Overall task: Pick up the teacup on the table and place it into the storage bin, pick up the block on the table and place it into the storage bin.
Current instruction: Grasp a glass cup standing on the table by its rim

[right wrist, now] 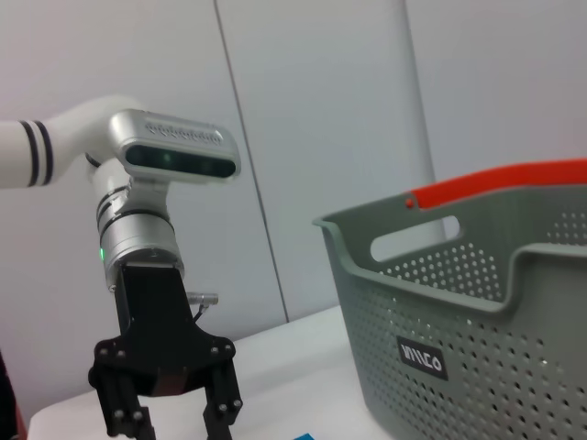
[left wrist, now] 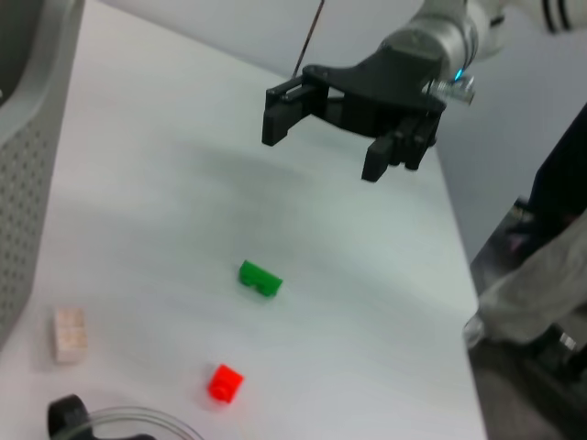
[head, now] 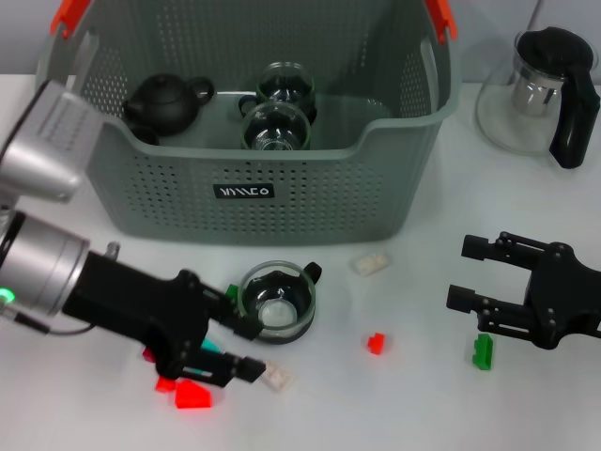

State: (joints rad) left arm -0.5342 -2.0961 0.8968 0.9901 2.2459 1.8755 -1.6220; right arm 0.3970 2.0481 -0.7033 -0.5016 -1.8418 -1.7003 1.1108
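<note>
Closing on the teacup [head: 277, 303] with the left gripper [head: 247, 347], fingers spread.
Needed one finger inside the rim before pinching; right gripper [head: 471, 272] idled agape.

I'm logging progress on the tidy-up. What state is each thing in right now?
Storage bin: upright, holding a black teapot and two glass cups.
Teacup: upright on the table, not in the bin.
Green block: on the table.
Red block: on the table.
Glass pitcher: upright, lid on.
Left gripper: open, beside the teacup.
Right gripper: open, empty.
</note>
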